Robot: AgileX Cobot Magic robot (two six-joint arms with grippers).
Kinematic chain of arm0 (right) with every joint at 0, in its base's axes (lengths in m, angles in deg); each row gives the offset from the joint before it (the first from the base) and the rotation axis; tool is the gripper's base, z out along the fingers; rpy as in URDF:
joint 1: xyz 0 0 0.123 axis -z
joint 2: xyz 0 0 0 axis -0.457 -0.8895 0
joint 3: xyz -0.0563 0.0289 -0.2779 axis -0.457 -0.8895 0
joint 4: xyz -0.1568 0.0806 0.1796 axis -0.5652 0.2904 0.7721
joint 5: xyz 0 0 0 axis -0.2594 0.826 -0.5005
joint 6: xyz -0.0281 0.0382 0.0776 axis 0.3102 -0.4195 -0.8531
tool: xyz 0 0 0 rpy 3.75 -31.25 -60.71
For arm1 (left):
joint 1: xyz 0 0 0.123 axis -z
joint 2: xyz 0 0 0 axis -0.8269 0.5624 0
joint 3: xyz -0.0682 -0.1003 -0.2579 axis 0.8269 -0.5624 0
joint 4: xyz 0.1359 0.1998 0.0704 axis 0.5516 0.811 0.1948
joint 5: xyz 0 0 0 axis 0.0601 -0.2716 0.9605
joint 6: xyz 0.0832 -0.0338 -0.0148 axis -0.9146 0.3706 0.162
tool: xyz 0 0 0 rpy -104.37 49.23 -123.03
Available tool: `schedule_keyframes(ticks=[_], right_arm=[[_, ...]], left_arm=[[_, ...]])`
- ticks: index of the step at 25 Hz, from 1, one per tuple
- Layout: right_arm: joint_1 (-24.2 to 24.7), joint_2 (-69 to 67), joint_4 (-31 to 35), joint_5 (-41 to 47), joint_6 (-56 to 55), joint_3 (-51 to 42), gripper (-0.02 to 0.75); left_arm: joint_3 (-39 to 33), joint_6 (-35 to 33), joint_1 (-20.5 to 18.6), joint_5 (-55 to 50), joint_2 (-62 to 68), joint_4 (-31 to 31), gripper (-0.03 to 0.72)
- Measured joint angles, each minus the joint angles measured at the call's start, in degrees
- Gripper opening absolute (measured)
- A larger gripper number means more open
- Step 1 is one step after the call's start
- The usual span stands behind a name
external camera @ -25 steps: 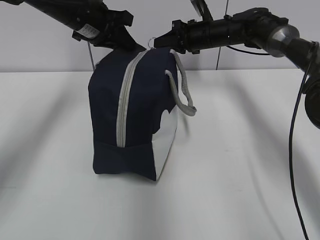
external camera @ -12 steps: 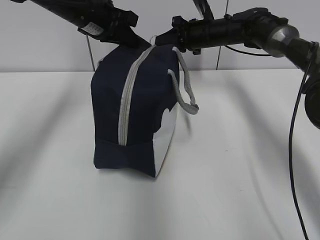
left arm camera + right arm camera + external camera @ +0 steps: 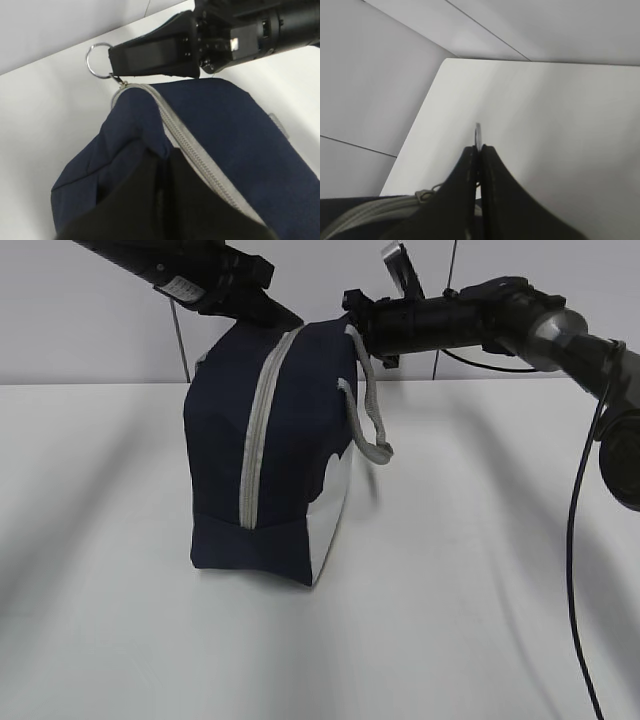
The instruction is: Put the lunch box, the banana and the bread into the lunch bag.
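The navy lunch bag (image 3: 270,460) stands upright on the white table, and its grey zipper (image 3: 258,420) is closed along the front. My left gripper (image 3: 285,318) is shut on a fold of fabric at the bag's top beside the zipper, as the left wrist view (image 3: 165,155) shows. My right gripper (image 3: 352,312) is shut on the metal ring pull (image 3: 97,60) at the zipper's top end. The ring (image 3: 478,132) sticks out edge-on between its fingertips (image 3: 480,147). The lunch box, the banana and the bread are out of view.
A grey strap handle (image 3: 368,410) hangs down the bag's right side over the white side panel (image 3: 335,505). The white table (image 3: 480,570) runs back to a grey wall. A black cable (image 3: 580,540) hangs along the right arm.
My right gripper has moved slightly down with the ring pull. The left gripper has risen a little. The bag's top has lifted and shifted slightly right.
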Motion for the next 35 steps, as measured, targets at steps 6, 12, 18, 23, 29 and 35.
schedule_keyframes(ticks=[6, 12, 18, 23, 29, 35], right_arm=[[0.0, -1.5, 0.1, 0.0, -0.1, 0.0, -0.016], [0.0, -2.0, 0.2, 0.0, -0.2, -0.1, -0.016], [0.0, -2.0, 0.2, 0.0, -0.2, -0.1, -0.008], [0.1, -2.0, -0.3, 0.6, -0.2, -0.1, 0.069], [0.3, -2.0, -0.4, 2.0, 0.7, -0.1, 0.242], [1.0, -2.1, -0.4, 2.1, 1.7, 1.2, 0.367]], left_arm=[[0.0, -0.2, 0.0, -0.1, 0.0, 0.0, 0.021], [0.0, -0.2, 0.0, -0.1, 0.0, 0.0, 0.021], [0.0, -0.2, 0.0, -0.1, 0.0, 0.0, 0.021], [0.0, -0.2, 0.0, -0.3, -0.1, -0.3, 0.03], [0.0, -0.2, 0.0, -0.6, -0.9, -0.8, 0.272], [0.1, 1.2, 0.0, -1.3, -1.2, -1.3, 0.494]])
